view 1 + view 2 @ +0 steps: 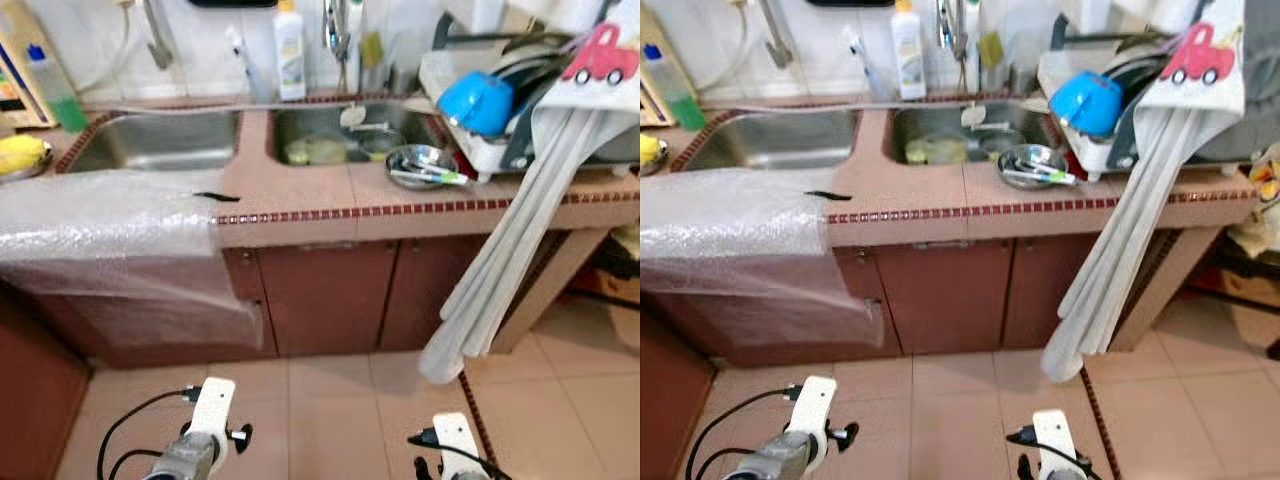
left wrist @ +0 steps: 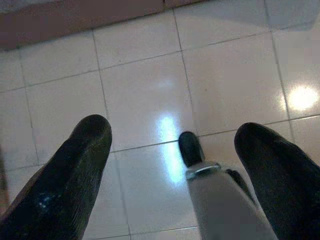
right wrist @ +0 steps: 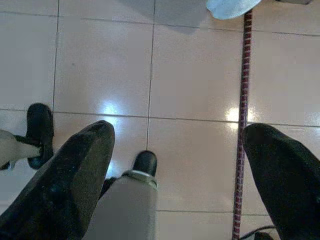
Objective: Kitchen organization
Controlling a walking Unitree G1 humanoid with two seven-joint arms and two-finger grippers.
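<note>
A tiled kitchen counter [image 1: 300,205] with a double sink stands ahead. The left basin [image 1: 160,140] looks bare; the right basin [image 1: 330,140] holds dishes. A steel bowl [image 1: 420,162] with a utensil in it sits on the counter by the right basin. A blue bowl [image 1: 475,100] lies in the dish rack [image 1: 480,150]. A white bottle [image 1: 290,50] stands behind the sinks. Both arms hang low over the floor. My left gripper [image 2: 172,132] and my right gripper [image 3: 180,134] are open, with only floor tiles between the fingers.
Bubble wrap [image 1: 110,235] covers the counter's left end and hangs down its front; a small black item [image 1: 215,196] lies at its edge. A long pale towel [image 1: 510,260] hangs from the rack almost to the floor. Brown cabinet doors [image 1: 330,295] stand below. A yellow object [image 1: 20,155] sits far left.
</note>
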